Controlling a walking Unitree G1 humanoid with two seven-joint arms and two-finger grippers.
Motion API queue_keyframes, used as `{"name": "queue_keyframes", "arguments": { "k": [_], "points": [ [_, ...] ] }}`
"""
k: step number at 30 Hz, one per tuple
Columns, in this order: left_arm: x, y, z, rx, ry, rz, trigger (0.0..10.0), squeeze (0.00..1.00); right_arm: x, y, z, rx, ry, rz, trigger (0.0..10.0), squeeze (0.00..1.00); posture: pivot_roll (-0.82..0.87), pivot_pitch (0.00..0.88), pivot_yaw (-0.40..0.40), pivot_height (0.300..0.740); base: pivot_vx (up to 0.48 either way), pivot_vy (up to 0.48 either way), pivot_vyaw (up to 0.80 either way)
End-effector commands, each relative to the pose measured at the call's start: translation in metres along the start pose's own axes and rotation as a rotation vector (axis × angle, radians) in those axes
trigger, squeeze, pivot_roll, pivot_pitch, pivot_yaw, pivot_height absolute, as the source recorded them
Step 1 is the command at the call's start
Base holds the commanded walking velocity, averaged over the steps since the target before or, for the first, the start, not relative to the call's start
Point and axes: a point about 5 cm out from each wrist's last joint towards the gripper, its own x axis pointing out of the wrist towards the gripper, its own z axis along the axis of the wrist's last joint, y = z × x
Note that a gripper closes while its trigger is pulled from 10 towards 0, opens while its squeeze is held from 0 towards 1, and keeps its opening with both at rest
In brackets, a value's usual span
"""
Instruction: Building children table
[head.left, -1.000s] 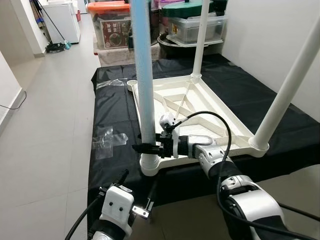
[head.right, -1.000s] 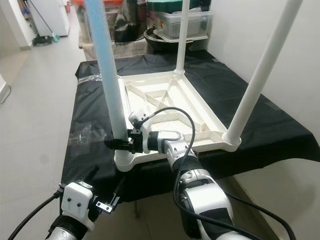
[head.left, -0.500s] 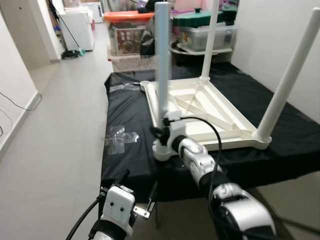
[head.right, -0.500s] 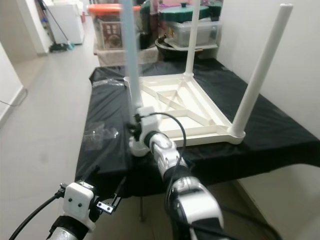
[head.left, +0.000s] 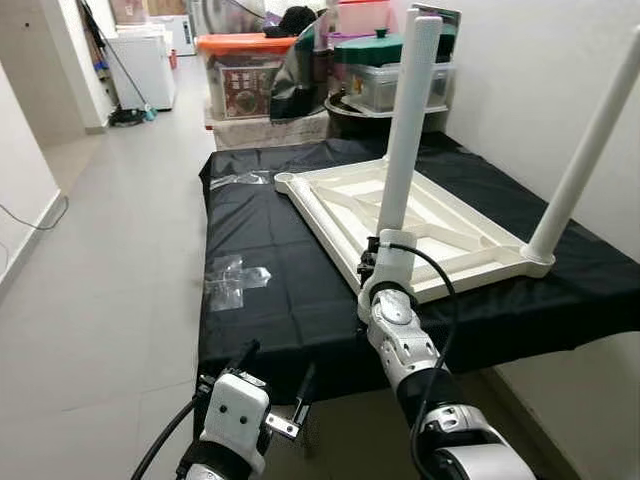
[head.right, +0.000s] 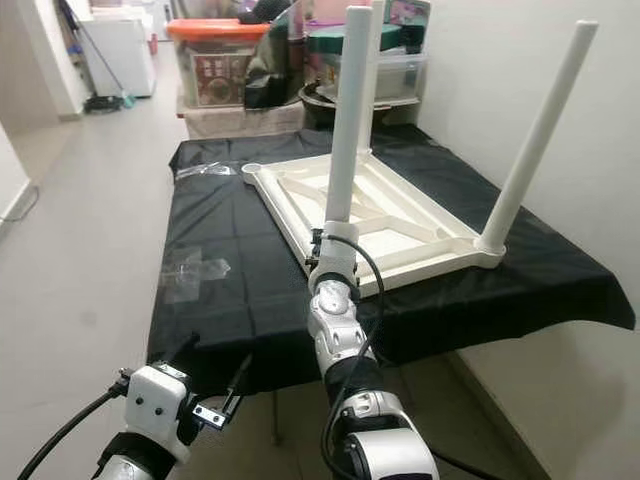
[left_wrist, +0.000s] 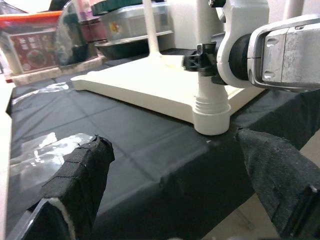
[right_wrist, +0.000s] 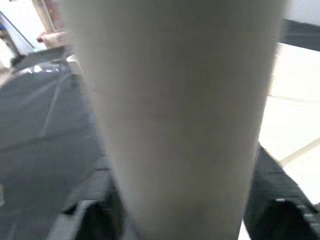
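- Your tabletop (head.left: 345, 195) lies upside down on the black cloth (head.left: 270, 290), ribbed underside up, its long side running away from you towards the storage boxes (head.left: 240, 60).
- The near leg (head.left: 410, 120) stands upright in its corner socket (left_wrist: 212, 116) at the edge closest to you, long axis vertical, free end pointing at the ceiling. A second ago that leg looked bluish and filled the left of the head views; now it shows white and sits nearer the middle, because the tabletop has turned as your right gripper moved the leg.
- Your right gripper (head.left: 375, 262) is still low on that leg just above the socket, with the fingers closed around the tube; the right wrist view has the leg pressed up against the lens.
- Judged from this, the leg is seated or close to it, and the hold is there to finish turning or pressing it home.
- Two more legs are up: one at the right corner (head.left: 590, 150), one at the far end (head.right: 372, 75). The far left corner (head.left: 283, 181) shows a bare socket, so one leg likely remains.
- Your left gripper (left_wrist: 165, 165) hangs below the table edge, fingers spread wide, holding nothing.
- Clear plastic wrapping (head.left: 232, 280) lies on the cloth well to the left of the tabletop.
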Motion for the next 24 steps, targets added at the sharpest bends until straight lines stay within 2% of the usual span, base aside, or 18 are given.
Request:
{"name": "queue_keyframes", "arguments": {
  "k": [1,2,3,5,6,7,8,9,11,12,13,14,15,16,17,21,22,24],
  "points": [
    [0.0,0.001,-0.003,0.003,0.018,0.001,10.0,0.0,-0.006,0.02,-0.006,0.052,0.009,0.067,10.0,1.0,0.07,0.0,-0.007,0.74,0.0,0.0,0.0],
    [0.0,0.001,-0.003,0.002,0.018,0.001,10.0,0.0,-0.004,0.017,-0.003,0.051,-0.017,0.097,10.0,0.0,0.07,0.0,-0.007,0.74,0.0,0.0,0.0],
    [0.0,0.001,-0.003,0.002,0.018,0.001,10.0,0.0,-0.004,0.017,-0.003,0.051,-0.017,0.097,10.0,0.0,0.07,0.0,-0.007,0.74,0.0,0.0,0.0],
    [0.0,0.0,-0.004,0.002,0.017,-0.001,10.0,0.0,-0.001,0.014,0.006,0.076,-0.074,0.26,10.0,0.0,0.06,0.0,-0.005,0.74,0.0,0.0,0.0],
    [0.0,0.0,-0.004,0.002,0.017,-0.001,10.0,0.0,-0.001,0.014,0.006,0.076,-0.074,0.26,10.0,0.0,0.06,0.0,-0.005,0.74,0.0,0.0,0.0],
    [0.0,0.0,-0.004,0.001,0.016,-0.002,10.0,0.0,-0.001,0.014,0.01,0.081,-0.096,0.334,10.0,0.0,0.06,0.0,-0.005,0.74,0.0,0.0,0.0],
    [0.0,0.0,-0.004,0.001,0.014,-0.004,10.0,0.0,-0.001,0.013,0.013,0.091,-0.092,0.541,10.0,0.0,0.06,0.0,-0.001,0.74,0.0,0.0,0.0],
    [0.0,0.0,-0.004,0.001,0.014,-0.004,10.0,0.0,-0.001,0.013,0.013,0.091,-0.092,0.541,10.0,0.0,0.06,0.0,-0.001,0.74,0.0,0.0,0.0],
    [0.0,0.0,-0.004,0.001,0.012,-0.005,10.0,0.0,-0.005,0.012,0.01,0.073,-0.025,0.768,10.0,0.0,0.06,0.0,-0.001,0.74,0.0,0.0,0.0],
    [0.0,0.0,-0.004,0.001,0.012,-0.005,10.0,0.0,-0.005,0.012,0.01,0.073,-0.025,0.768,10.0,0.0,0.06,0.0,-0.001,0.74,0.0,0.0,0.0],
    [0.0,0.0,-0.004,0.001,0.012,-0.006,10.0,0.0,-0.007,0.012,0.008,0.045,0.011,0.878,10.0,0.0,0.06,0.0,0.0,0.74,0.0,0.0,0.0],
    [0.0,0.0,-0.004,0.001,0.012,-0.006,10.0,0.0,-0.007,0.012,0.008,0.045,0.011,0.878,10.0,0.0,0.06,0.0,0.0,0.74,0.0,0.0,0.0],
    [0.0,0.0,-0.004,0.001,0.011,-0.007,10.0,0.0,-0.01,0.012,0.007,0.003,0.061,1.006,10.0,0.0,0.07,0.0,-0.004,0.74,0.0,0.0,0.0],
    [0.0,0.0,-0.004,0.001,0.011,-0.007,10.0,0.0,-0.01,0.012,0.007,0.003,0.061,1.006,10.0,0.0,0.07,0.0,-0.004,0.74,0.0,0.0,0.0],
    [0.0,0.0,-0.004,0.002,0.01,-0.008,10.0,0.0,-0.011,0.012,0.007,-0.024,0.093,1.079,10.0,0.0,0.07,0.0,-0.004,0.74,0.0,0.0,0.0],
    [-0.001,-0.001,-0.005,0.001,0.013,-0.005,10.0,0.0,-0.015,0.02,0.007,-0.186,0.192,1.286,10.0,0.0,0.07,0.0,-0.002,0.74,0.0,0.0,0.0],
    [-0.001,-0.001,-0.005,0.001,0.013,-0.005,10.0,0.0,-0.015,0.02,0.007,-0.186,0.192,1.286,10.0,0.0,0.07,0.0,-0.002,0.74,0.0,0.0,0.0],
    [-0.001,-0.001,-0.005,0.001,0.014,-0.005,10.0,0.0,-0.018,0.024,0.008,-0.223,0.214,1.369,10.0,0.0,0.08,0.0,-0.001,0.74,0.0,0.0,0.0]
  ]
}}
